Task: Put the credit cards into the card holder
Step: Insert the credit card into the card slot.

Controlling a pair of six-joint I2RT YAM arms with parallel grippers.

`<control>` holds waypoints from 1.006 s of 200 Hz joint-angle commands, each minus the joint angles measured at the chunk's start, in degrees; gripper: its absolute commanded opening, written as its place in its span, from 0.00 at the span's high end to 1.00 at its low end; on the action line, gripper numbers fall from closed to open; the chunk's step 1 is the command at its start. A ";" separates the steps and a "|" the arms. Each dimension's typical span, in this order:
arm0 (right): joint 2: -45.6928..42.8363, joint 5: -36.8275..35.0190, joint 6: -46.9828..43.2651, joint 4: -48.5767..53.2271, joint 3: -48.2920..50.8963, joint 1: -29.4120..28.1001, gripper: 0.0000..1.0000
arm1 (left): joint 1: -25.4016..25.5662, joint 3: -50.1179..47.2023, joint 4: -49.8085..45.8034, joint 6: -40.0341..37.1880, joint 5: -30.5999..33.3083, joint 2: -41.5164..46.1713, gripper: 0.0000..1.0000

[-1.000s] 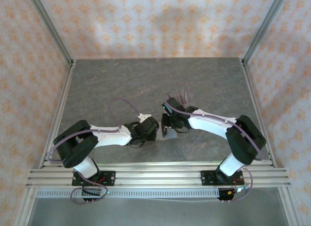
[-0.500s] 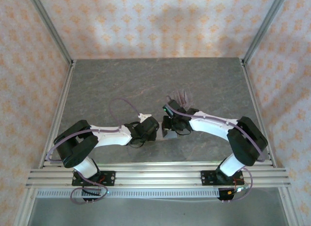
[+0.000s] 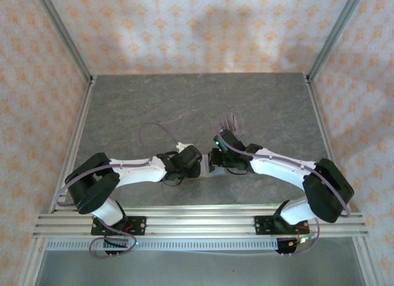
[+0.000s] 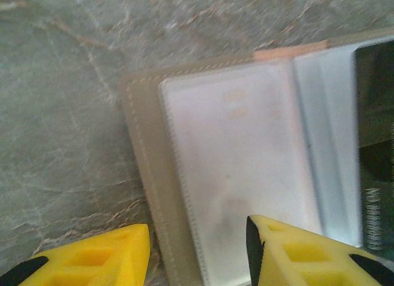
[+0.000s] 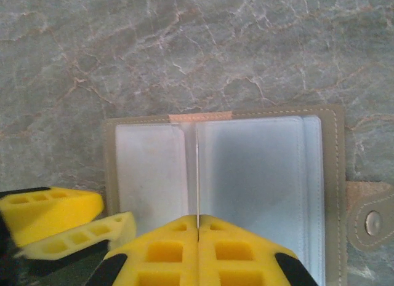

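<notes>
The tan card holder point(image 5: 335, 169) lies open flat on the table, its grey-white plastic sleeves point(image 5: 252, 175) facing up and its snap tab at the right. My right gripper point(image 5: 197, 227) is shut on a thin dark card point(image 5: 197, 175) that stands edge-on over the holder's spine. My left gripper point(image 4: 197, 237) is open just over the holder's left edge point(image 4: 144, 175), one finger above the stone, the other above the sleeve. From above, both grippers meet at the holder point(image 3: 208, 171). Thin dark credit cards point(image 3: 232, 121) seem to stand behind the right gripper point(image 3: 214, 162).
A clear slotted rack point(image 3: 226, 123) stands just behind the right wrist. The left gripper's yellow fingers point(image 5: 55, 212) lie close beside the right gripper. Aluminium rails point(image 3: 197, 223) run along the near edge, and patterned walls close in the other sides.
The right jaws have closed fully and that gripper has shifted slightly over the holder, its elbow swinging right. The left jaws have opened wider.
</notes>
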State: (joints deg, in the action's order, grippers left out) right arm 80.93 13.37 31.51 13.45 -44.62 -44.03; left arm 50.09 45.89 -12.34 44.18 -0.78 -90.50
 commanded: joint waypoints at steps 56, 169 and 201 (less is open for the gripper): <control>-5.33 7.75 0.82 -18.71 9.72 4.88 1.00 | -0.82 4.92 -5.61 -1.73 3.65 -6.92 0.58; -0.84 9.68 1.43 -32.87 15.23 6.94 1.00 | -0.29 0.74 -4.36 -0.24 3.85 -7.60 0.63; 2.65 9.50 2.02 -35.88 15.43 7.30 1.00 | -0.24 0.66 -4.45 -0.24 3.76 -7.68 0.63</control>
State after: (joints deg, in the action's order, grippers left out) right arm 81.32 23.57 32.84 -17.61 -30.13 -37.12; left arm 49.89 49.28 -12.40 43.46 1.61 -96.14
